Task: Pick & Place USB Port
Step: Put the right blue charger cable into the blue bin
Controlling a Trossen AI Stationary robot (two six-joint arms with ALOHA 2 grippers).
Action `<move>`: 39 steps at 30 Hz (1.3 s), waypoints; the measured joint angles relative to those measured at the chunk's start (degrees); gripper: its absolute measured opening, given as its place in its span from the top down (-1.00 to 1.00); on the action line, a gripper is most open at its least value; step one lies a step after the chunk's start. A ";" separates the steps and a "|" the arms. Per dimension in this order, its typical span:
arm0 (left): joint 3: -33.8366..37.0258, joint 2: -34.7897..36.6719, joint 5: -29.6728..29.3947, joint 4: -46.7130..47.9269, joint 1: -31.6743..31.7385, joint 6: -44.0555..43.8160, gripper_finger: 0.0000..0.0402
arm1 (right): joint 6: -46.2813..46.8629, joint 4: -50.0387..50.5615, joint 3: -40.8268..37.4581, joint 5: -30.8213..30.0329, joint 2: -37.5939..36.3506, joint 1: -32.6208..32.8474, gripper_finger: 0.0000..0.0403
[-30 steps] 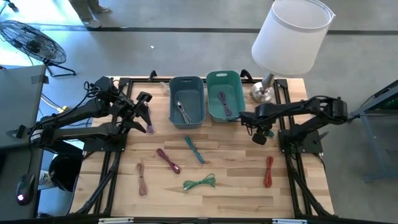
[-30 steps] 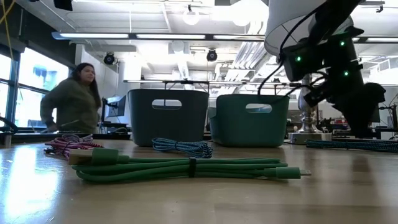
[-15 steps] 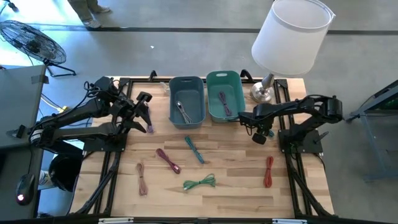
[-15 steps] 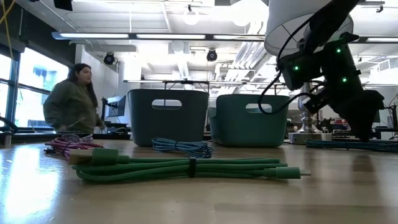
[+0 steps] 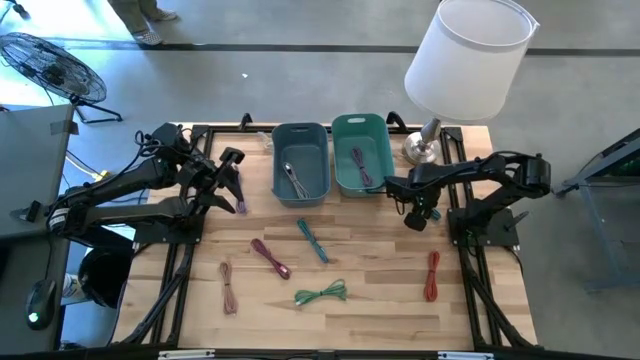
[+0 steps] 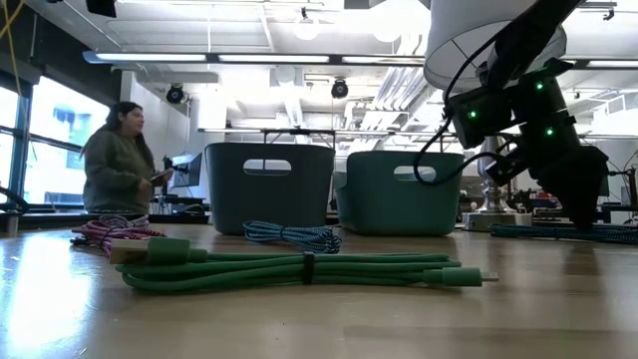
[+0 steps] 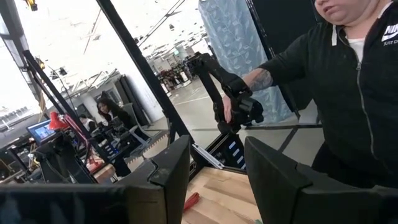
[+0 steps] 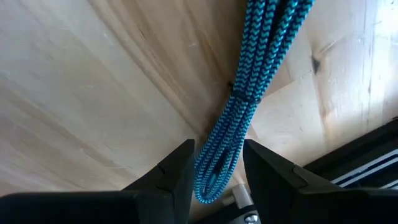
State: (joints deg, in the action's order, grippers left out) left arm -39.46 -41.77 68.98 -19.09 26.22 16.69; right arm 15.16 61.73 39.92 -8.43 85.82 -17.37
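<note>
**RIGHT GRIPPER POSITIONED OVER CABLE: GRASP PENDING**

The teal-and-blue braided USB cable (image 8: 249, 81), bundled with a tie, lies flat on the light wooden table (image 5: 380, 300) at the right of the high view. There it is hidden beneath the arm. In the low view it shows as a thin blue line at the right edge.

The right gripper (image 8: 217, 144) hangs directly over one end of the bundle. Its fingers are apart, one on each side of the cable, and nothing is clamped. Over the last second this arm has shifted slightly towards frame centre and settled lower over the cable. This indicates that the approach is nearly complete and closing is the likely next step.

The blue-grey plastic bin (image 5: 300, 133) and the green plastic bin (image 5: 360, 120) sit at upper centre, near the gripper. Each already holds a cable, so either could be the drop point.

The left gripper (image 7: 216, 149) waits raised at the table's left, fingers apart and empty.
</note>
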 joint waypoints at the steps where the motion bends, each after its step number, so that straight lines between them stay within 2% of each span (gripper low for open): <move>1: 0.00 -0.01 -0.18 0.00 0.00 0.00 0.25 | 0.00 0.00 0.00 0.02 0.00 0.00 0.36; 19: 0.00 0.00 -0.55 -0.01 0.01 -0.02 0.25 | 3.11 -4.91 -3.15 2.86 -0.04 -1.86 0.37; 22: 0.00 -0.01 -0.58 -0.02 0.00 -0.02 0.25 | 2.84 -5.05 -3.17 3.11 -0.04 -1.78 0.48; 26: 0.00 0.00 -0.60 -0.02 0.01 -0.03 0.25 | 2.68 -5.20 -3.24 2.95 0.00 -1.11 0.88; 27: 0.00 0.01 -0.61 -0.02 0.02 -0.04 0.25 | 2.62 -5.18 -3.26 2.84 0.00 -0.92 0.92; 39: 0.00 0.00 -6.28 -0.49 0.01 -0.02 0.25 | 10.30 1.07 -1.85 -0.06 0.02 7.77 0.98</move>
State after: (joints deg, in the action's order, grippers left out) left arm -39.46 -41.77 62.70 -19.58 26.23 16.67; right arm 25.45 62.80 38.07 -8.48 85.84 -9.60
